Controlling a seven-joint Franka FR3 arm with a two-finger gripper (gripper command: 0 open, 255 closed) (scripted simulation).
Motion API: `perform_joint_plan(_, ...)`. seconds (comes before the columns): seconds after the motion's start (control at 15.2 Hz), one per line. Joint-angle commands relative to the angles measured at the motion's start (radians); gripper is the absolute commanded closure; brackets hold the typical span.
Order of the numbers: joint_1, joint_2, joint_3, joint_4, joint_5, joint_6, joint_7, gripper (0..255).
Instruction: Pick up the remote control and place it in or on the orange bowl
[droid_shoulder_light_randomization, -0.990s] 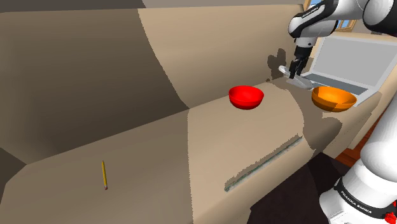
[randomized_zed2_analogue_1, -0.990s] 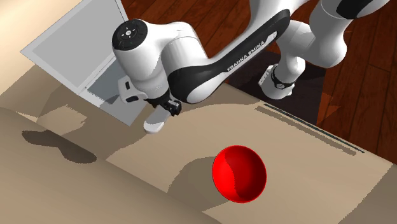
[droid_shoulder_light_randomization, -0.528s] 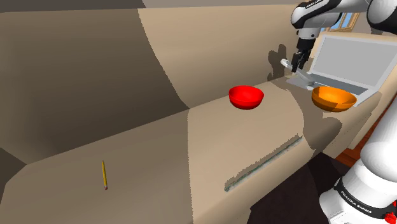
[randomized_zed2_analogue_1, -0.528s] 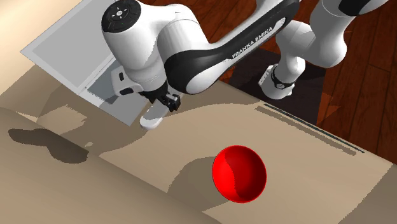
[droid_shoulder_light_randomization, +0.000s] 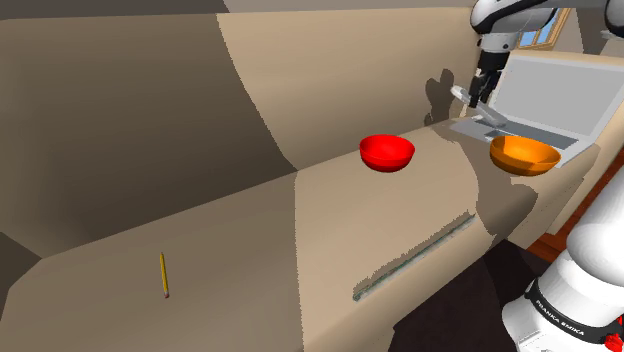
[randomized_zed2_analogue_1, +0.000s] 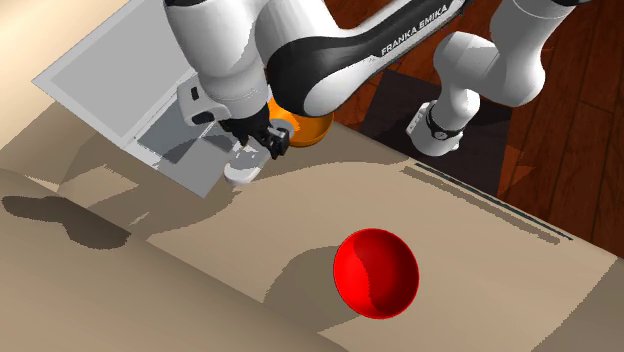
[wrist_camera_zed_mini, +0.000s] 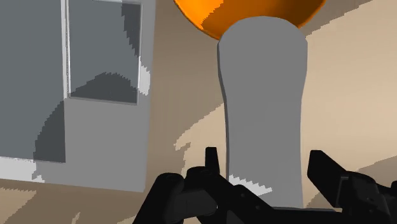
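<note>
Item, my pincer (droid_shoulder_light_randomization: 479, 94): black, two fingers, closed on the remote control (droid_shoulder_light_randomization: 463, 94) and holding it by one end; in the wrist view one finger (wrist_camera_zed_mini: 211, 160) sits at each long side of it, with the pincer (wrist_camera_zed_mini: 266, 170) gripping the near end. Item, remote control (wrist_camera_zed_mini: 262, 108): a plain grey slab with rounded ends, carried in the air clear of the sofa, its free end pointing away from my hand towards the orange bowl (wrist_camera_zed_mini: 213, 14). In the second exterior view the remote control (randomized_zed2_analogue_1: 240, 169) hangs below my pincer (randomized_zed2_analogue_1: 262, 143), over the front edge of the laptop (randomized_zed2_analogue_1: 108, 72). Item, orange bowl (droid_shoulder_light_randomization: 524, 154): upright on the tan sofa (droid_shoulder_light_randomization: 400, 215), just beside the laptop (droid_shoulder_light_randomization: 556, 93), lower than the remote control and towards the shoulder view's right of it; the remote is neither in it nor touching it. In the second exterior view the orange bowl (randomized_zed2_analogue_1: 308, 130) is partly hidden behind my arm. Item, laptop (wrist_camera_zed_mini: 38, 76): grey, open, screen tilted back. Item, red bowl (droid_shoulder_light_randomization: 387, 152): upright on the sofa seat, towards the shoulder view's left of the orange bowl and apart from it; also seen from above (randomized_zed2_analogue_1: 376, 272). Item, pencil (droid_shoulder_light_randomization: 163, 274): yellow, lying on the seat well apart from both bowls, at the shoulder view's lower left.
</note>
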Motion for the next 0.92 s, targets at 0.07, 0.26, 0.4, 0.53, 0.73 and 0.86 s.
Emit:
perform_joint_plan(0.07, -0.007, -0.099, -0.014, -0.104, -0.054, 0.020, -0.008, 255)
perform_joint_plan(0.26, -0.023, -0.201, -0.026, -0.198, -0.112, 0.028, -0.016, 255)
perform_joint_plan(0.4, -0.040, -0.266, -0.032, -0.253, -0.150, 0.028, -0.023, 255)
perform_joint_plan(0.53, -0.060, -0.330, -0.038, -0.304, -0.187, 0.025, -0.032, 255)
perform_joint_plan(0.73, -0.102, -0.436, -0.050, -0.381, -0.250, 0.010, -0.054, 255)
perform_joint_plan(0.86, -0.104, -0.432, -0.053, -0.405, -0.251, 0.038, -0.055, 255)
